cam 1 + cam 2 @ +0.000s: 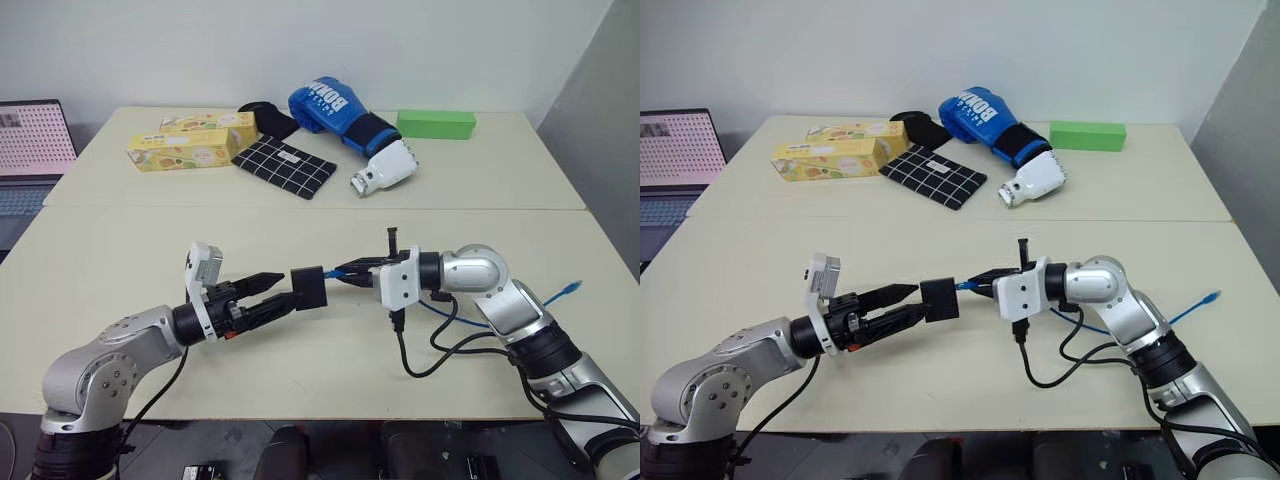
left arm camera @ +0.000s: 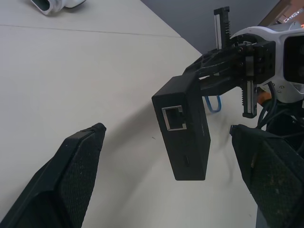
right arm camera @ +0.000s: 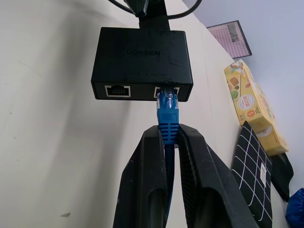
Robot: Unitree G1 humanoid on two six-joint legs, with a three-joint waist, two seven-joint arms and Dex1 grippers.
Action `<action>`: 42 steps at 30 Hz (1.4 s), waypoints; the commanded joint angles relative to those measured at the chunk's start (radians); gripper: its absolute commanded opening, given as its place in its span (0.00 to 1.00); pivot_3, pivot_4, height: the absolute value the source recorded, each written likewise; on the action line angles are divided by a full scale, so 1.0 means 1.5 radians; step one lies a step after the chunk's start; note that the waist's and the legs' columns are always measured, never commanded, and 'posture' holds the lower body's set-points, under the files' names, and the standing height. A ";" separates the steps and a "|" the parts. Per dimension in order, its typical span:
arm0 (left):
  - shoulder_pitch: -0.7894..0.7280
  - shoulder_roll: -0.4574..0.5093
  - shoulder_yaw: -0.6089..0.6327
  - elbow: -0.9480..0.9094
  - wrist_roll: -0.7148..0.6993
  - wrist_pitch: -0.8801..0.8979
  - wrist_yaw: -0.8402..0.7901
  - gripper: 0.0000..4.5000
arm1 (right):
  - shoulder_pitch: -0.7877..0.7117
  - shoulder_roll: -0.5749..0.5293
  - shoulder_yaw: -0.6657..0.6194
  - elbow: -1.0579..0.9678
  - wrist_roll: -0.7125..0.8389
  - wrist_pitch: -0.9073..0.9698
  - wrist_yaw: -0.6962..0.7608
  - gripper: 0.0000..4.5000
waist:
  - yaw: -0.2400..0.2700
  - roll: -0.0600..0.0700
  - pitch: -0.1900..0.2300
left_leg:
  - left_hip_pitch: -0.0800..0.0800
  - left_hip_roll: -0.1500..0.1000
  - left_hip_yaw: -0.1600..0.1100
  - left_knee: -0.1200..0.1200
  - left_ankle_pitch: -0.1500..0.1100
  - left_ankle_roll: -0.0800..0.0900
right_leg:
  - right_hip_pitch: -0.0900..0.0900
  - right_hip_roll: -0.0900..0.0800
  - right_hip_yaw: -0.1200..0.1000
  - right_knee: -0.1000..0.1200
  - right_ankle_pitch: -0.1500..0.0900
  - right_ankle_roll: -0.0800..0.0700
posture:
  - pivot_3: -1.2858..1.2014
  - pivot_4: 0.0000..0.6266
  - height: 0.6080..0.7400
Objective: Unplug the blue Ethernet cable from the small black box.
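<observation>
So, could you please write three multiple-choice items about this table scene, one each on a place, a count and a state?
1. Where is the small matte black box?
A. lifted off the table, between the grippers
B. beside the green block
C. on the yellow cartons

2. How many ports show on the box's cable side?
A. one
B. two
C. four

3. The thin bright-blue Ethernet cable is:
A. lying unplugged
B. still plugged in, pinched by the right gripper
C. held by the left gripper

Answers: 1 A, the head views show it mid-air; 2 B, right wrist view; 3 B, plug sits in port, left gripper open.
</observation>
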 commanded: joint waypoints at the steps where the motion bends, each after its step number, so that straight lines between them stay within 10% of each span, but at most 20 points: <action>1: -0.014 -0.009 -0.006 -0.001 -0.020 -0.001 -0.016 0.91 | -0.011 0.003 -0.011 -0.037 0.000 -0.001 0.000 0.02 | 0.000 0.000 0.000 | 0.000 0.000 0.000 0.000 0.000 0.000 | 0.000 0.000 0.000 0.000 0.000 0.000 | 0.52 0.24 1.00; 18: -0.046 -0.023 -0.043 0.056 0.014 -0.015 -0.042 0.17 | -0.013 0.009 -0.006 -0.053 -0.023 -0.022 -0.006 0.02 | 0.000 0.000 0.000 | 0.000 0.000 0.000 0.000 0.000 0.000 | 0.000 0.000 0.000 0.000 0.000 0.000 | 0.52 0.24 1.00; 21: -0.043 -0.023 -0.042 0.059 0.015 -0.018 -0.044 0.17 | -0.011 0.005 -0.001 -0.055 -0.028 -0.034 -0.002 0.02 | 0.000 0.000 0.000 | 0.000 0.000 0.000 0.000 0.000 0.000 | 0.000 0.000 0.000 0.000 0.000 0.000 | 0.52 0.24 1.00; 31: -0.048 -0.008 -0.069 0.062 0.063 -0.067 -0.106 0.17 | 0.005 -0.036 -0.025 -0.108 0.094 0.078 0.088 0.54 | 0.001 0.000 0.000 | 0.000 0.000 0.000 0.000 0.000 0.000 | 0.000 0.000 0.000 0.000 0.000 0.000 | 0.52 0.24 1.00; 42: -0.086 0.036 -0.118 0.125 0.151 -0.226 -0.305 0.17 | 0.044 -0.012 -0.127 -0.238 0.497 0.670 0.044 0.54 | 0.001 0.000 0.000 | -0.001 0.000 -0.001 0.000 0.000 0.000 | 0.000 0.000 0.000 -0.001 0.000 0.000 | 0.52 0.24 1.00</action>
